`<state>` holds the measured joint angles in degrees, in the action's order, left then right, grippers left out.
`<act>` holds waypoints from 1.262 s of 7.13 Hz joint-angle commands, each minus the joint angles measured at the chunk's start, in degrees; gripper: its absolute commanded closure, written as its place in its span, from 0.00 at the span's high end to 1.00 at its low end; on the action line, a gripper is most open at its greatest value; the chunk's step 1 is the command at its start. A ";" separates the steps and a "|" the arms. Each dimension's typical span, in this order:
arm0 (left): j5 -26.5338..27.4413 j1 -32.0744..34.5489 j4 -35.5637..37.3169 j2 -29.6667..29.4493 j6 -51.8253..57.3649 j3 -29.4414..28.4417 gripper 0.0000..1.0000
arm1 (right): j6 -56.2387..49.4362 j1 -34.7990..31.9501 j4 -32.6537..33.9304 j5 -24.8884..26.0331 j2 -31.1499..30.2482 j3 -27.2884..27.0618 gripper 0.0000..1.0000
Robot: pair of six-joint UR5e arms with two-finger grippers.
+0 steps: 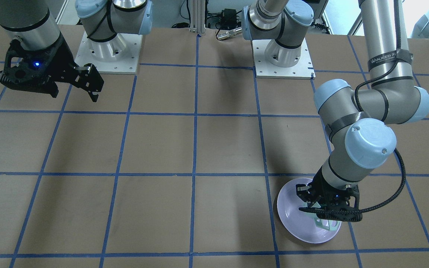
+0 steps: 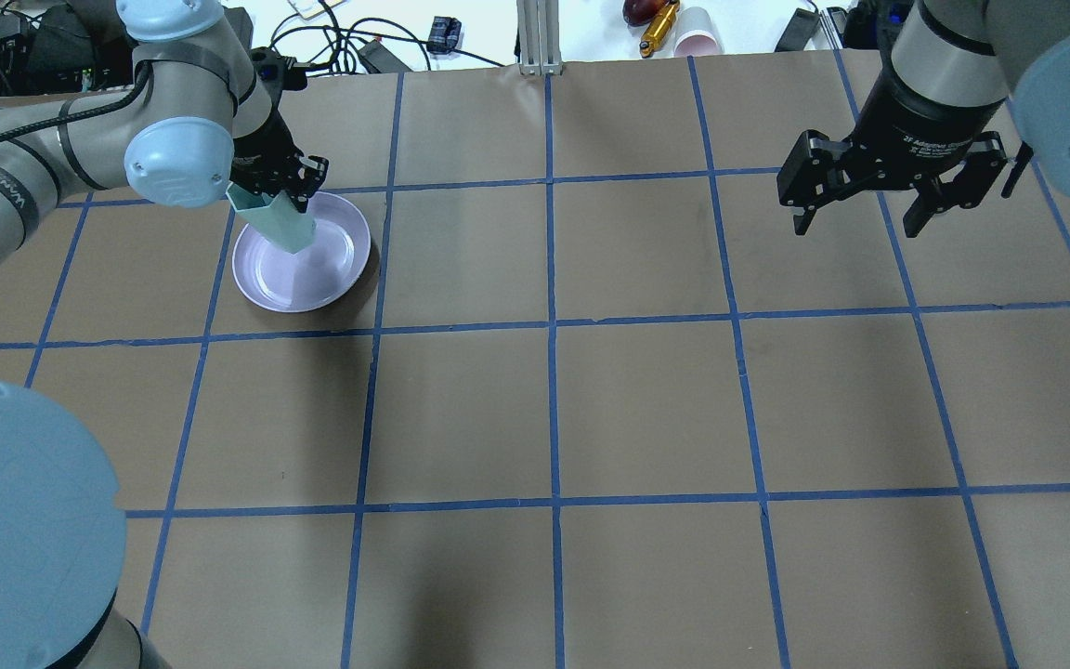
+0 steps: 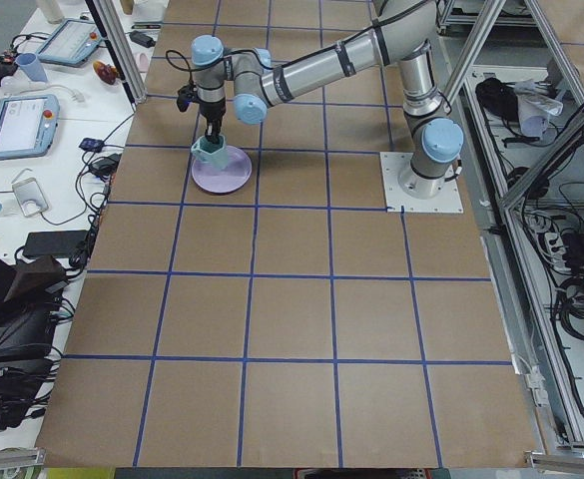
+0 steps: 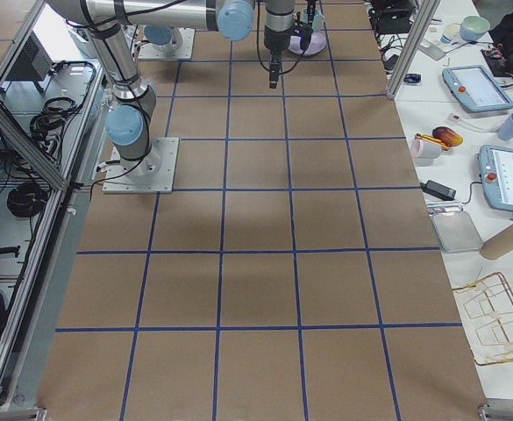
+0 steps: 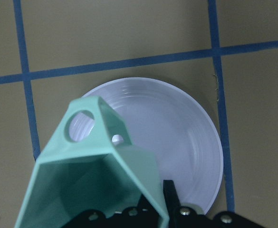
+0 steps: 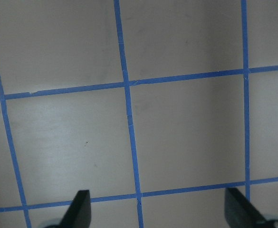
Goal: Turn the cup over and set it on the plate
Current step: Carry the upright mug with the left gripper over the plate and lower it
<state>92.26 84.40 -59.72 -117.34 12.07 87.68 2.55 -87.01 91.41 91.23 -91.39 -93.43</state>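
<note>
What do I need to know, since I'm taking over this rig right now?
Left gripper: shut on the cup, held mouth-up over the plate.
Right gripper: open, empty, hovering well away from the plate.
Done: the cup is mouth-up and at the plate.
Left: I can't tell whether its base touches the plate. Seat it if needed, open the fingers, then back away.

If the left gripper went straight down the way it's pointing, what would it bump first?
Most likely the lavender plate. The left gripper is shut on the mint cup and points down at the plate, so the cup would touch first. The gap is unclear.
</note>
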 commanded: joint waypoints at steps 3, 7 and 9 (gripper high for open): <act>-0.06 0.06 2.41 -3.06 -0.11 0.30 0.00 | 0.00 0.00 0.00 0.00 -0.01 0.01 1.00; -0.33 0.06 1.01 -1.23 -2.49 0.56 1.00 | 0.00 0.00 0.00 0.00 0.08 0.01 1.00; -0.24 -0.38 -4.08 0.96 -2.49 -0.31 1.00 | 0.00 0.00 0.00 0.00 -0.01 0.01 1.00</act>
<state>91.96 84.29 -61.38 -117.81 9.58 87.91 2.55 -87.01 91.41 91.23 -91.38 -93.43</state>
